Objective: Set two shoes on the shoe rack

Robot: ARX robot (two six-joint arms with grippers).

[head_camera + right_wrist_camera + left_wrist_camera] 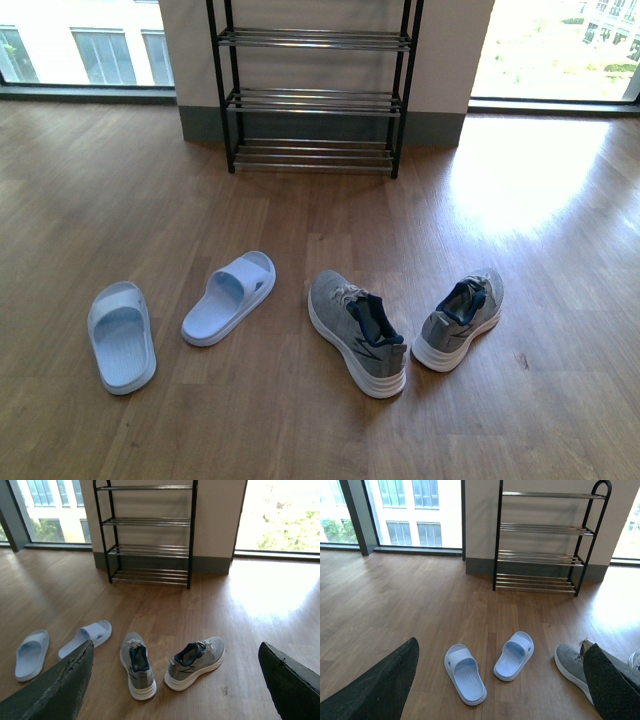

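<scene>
Grey knit sneakers with thick white soles and navy linings stand upright as a pair at about 5 o'clock in the front view. The left-hand sneaker (355, 330) has its toe turned to 11 o'clock. The right-hand sneaker (460, 318) has its toe turned to 1 o'clock. Their heels come near each other while the toes spread, and the two do not touch. A dark zigzag mark shows on the side of each, near the heel.

The black metal-framed shoe rack (313, 100) with tiers of thin silver bars stands well apart from them, at their 11 o'clock. It backs against a pale wall panel (190, 60) with a grey skirting (205, 122), between two large windows (90, 45). Neither sneaker is on the rack.

Two pale blue slide sandals lie at 9 o'clock of the sneakers. The nearer sandal (230, 297) is just beside the left-hand sneaker, its toe to 1 o'clock. The farther sandal (122, 335) lies at the nearer one's 8 o'clock, its toe to 12.

The left arm's fingers (375, 690), black and rough-surfaced, are spread wide and hold nothing; the left wrist view shows both sandals and part of one sneaker between them. The right arm's fingers (60, 685) are likewise wide apart and hold nothing, and both sneakers show between them in the right wrist view.
</scene>
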